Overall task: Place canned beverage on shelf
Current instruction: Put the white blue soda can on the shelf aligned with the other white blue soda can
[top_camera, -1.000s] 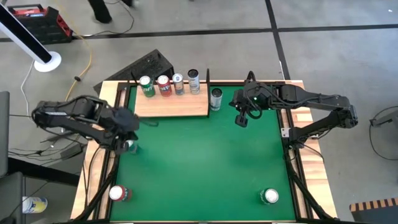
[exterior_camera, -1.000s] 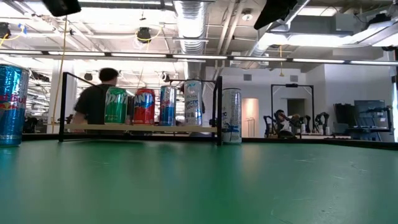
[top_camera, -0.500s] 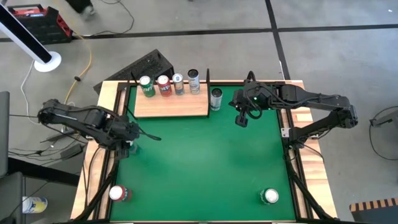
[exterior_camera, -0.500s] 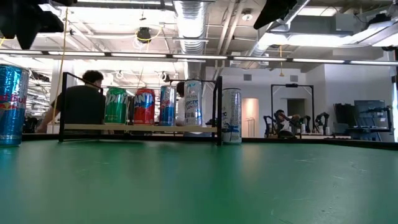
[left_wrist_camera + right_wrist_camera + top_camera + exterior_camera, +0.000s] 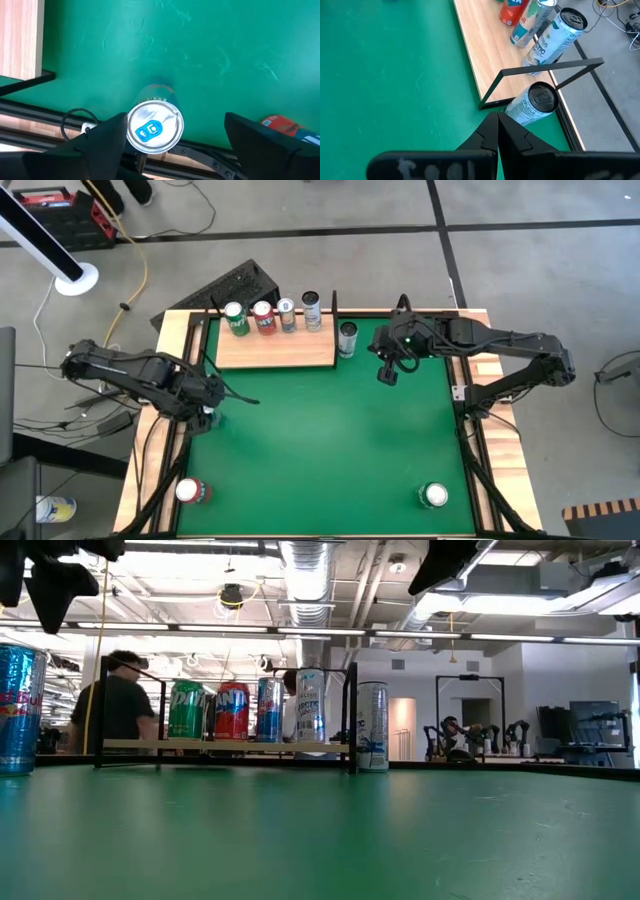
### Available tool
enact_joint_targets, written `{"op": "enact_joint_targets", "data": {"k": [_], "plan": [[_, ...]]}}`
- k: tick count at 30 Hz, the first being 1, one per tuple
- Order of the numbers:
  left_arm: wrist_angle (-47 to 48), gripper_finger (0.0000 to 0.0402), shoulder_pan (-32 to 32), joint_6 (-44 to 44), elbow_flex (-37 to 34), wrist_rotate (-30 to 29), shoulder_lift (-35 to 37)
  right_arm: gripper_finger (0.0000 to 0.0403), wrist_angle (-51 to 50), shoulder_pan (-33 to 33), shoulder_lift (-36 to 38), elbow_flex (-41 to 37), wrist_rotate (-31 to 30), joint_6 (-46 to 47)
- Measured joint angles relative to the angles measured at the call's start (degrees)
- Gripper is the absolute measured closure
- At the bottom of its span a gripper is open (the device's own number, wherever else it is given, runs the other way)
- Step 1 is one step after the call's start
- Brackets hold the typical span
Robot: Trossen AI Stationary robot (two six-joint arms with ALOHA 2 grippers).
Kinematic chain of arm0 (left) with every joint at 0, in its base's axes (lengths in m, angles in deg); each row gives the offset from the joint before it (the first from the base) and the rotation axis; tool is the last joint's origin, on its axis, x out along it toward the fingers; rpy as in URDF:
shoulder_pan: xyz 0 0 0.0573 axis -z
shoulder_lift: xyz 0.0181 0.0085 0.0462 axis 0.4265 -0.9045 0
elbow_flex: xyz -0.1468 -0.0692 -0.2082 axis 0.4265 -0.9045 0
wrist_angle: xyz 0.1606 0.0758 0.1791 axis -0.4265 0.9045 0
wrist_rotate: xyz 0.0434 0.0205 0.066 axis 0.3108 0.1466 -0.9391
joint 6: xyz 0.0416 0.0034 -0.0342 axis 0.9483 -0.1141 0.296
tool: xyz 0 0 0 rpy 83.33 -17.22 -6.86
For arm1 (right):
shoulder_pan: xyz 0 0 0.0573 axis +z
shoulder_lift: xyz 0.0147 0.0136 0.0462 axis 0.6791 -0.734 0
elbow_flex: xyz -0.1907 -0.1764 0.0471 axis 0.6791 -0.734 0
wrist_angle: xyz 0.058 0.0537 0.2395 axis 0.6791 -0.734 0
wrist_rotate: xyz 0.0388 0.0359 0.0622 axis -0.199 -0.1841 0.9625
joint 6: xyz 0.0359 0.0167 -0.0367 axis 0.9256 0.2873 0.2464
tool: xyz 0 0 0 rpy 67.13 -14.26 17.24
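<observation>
— Hovering where, left pincer?
— Spread wide over my blue Red Bull can at the tabletop's left edge, gripping nothing.
— And farther back?
— Four cans stand on the shelf; my right pincer, closed and empty, hangs near a Celsius can beside it.

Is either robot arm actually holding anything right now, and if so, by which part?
Nothing is held. The left gripper hangs open above the blue-topped can, fingers either side, not touching. The right gripper is shut and empty.
</observation>
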Motion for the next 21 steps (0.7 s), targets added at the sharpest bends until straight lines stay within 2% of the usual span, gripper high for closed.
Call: {"op": "enact_joint_targets", "data": {"k": [7,10,16,21], "plan": [[-0.3,0.0074,0.0,0.6,-0.7,0.0,-0.1,0.0376,0.6,-0.7,-0.1,-0.2,0.0,0.5],[-0.2,0.0074,0.0,0.9,-0.7,0.2,-0.2,0.0376,6.0,-2.5,-1.5,-2.3,0.6,-1.2],[-0.1,0.0074,0.0,1.6,-0.7,1.2,-0.1,0.0376,12.9,-11.9,-2.8,-3.8,12.4,-1.9],[-5.2,0.0074,-0.3,7.8,0.7,-0.7,0.9,0.0376,17.0,-16.1,-2.8,-3.8,13.9,-2.2]]}}
